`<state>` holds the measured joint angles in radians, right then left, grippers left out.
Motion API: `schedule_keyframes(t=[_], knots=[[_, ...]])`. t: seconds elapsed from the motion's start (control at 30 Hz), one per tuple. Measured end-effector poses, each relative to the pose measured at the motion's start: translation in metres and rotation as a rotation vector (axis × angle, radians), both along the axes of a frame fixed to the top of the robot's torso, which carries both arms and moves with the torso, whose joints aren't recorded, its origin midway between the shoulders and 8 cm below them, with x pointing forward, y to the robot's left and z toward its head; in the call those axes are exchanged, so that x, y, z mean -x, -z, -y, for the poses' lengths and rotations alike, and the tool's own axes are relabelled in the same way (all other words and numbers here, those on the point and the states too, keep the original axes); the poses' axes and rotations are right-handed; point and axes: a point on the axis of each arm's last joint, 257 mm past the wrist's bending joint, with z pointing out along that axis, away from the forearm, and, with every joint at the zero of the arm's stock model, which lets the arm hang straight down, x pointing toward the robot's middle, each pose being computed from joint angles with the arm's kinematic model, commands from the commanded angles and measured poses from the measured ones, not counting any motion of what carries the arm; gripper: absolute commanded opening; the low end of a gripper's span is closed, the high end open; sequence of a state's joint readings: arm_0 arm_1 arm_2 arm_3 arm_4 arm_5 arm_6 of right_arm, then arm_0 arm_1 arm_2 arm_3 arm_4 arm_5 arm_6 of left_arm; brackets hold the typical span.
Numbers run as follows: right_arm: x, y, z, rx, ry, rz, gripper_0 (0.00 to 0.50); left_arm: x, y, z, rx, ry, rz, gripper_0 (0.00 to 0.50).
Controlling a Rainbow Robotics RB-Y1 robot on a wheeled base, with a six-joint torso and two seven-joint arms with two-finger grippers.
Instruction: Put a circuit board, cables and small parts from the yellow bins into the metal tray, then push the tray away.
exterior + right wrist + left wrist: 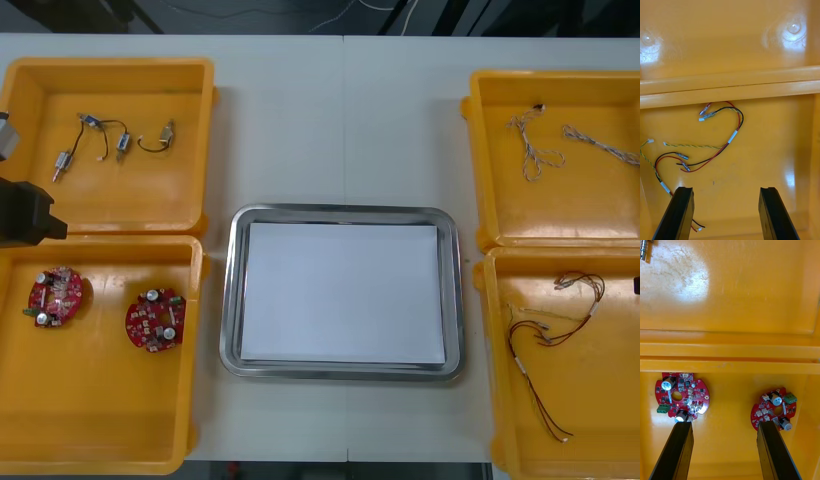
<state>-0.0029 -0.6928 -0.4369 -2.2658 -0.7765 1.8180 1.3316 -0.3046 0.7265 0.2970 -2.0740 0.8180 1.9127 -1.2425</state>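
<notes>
Two round red circuit boards (pixel 57 296) (pixel 156 321) lie in the near left yellow bin (pixel 100 420). In the left wrist view my left gripper (pixel 725 427) is open above that bin's floor. One circuit board (pixel 680 397) sits just past one fingertip and the other circuit board (pixel 775 409) just past the second fingertip. My right gripper (pixel 726 191) is open over the near right yellow bin (pixel 600 440). Red, black and yellow cables (pixel 720 144) lie beyond its fingers. The metal tray (pixel 235 300), white inside, holds nothing.
The far left yellow bin (pixel 130 195) holds small metal parts (pixel 120 138), one small metal part (pixel 643 248) showing beyond the bin wall. The far right yellow bin (pixel 560 215) holds twisted cables (pixel 535 150). My left arm (pixel 22 212) hangs over the left bins' shared wall.
</notes>
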Motion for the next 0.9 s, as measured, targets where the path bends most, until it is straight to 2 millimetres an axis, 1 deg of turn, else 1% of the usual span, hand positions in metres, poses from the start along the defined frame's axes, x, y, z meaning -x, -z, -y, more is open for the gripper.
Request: schedule_keyframes(t=[0.9], knots=[[0.0,0.0,0.0,0.0,0.0,0.0,0.5,0.0,0.0,0.0,0.0,0.0,0.0,0.5]])
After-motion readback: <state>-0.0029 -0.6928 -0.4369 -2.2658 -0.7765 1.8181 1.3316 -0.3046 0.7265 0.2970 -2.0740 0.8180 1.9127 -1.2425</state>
